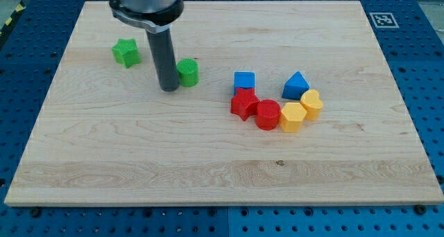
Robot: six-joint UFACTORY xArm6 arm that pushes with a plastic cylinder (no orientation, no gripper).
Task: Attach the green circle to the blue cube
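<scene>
My tip (168,89) rests on the wooden worktop (208,161) in the upper left of the frame, touching the left side of the green circle (187,72). There is no claw, only the rod. The blue cube (244,80) sits apart toward the right, just above the red star (244,104). A green star (125,52) lies farther left.

The green circle (187,72) is a short round cylinder standing flat on the wooden board (208,161), upright, its ribbed top facing up. The blue cube (244,80) sits flat on the same board, to the view's right of the green circle and a touch lower, with a clear strip of bare wood between them; the two are near each other but not touching. The blue cube's top face shows.
</scene>
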